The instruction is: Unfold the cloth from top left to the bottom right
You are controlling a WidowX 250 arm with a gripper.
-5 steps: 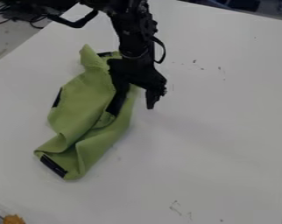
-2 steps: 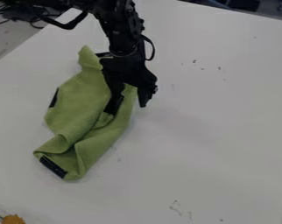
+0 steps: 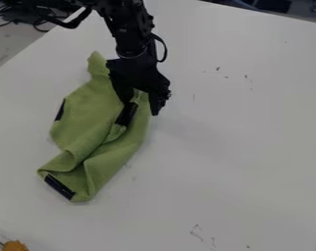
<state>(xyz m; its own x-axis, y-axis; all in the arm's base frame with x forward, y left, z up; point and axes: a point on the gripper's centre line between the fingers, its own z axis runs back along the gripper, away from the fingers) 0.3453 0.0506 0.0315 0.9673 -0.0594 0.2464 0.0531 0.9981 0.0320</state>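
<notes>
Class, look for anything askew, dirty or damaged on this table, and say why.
The cloth lies askew, creased and partly folded over itself instead of flat. Dark marks spot the white table, perhaps scuffs or dirt.

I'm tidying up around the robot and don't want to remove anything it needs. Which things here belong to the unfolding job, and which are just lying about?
Part of the job:
- green cloth, still rumpled
- pincer, at the cloth's upper right side

Just lying about:
- orange object, bottom left corner
- dark cables, upper left
</notes>
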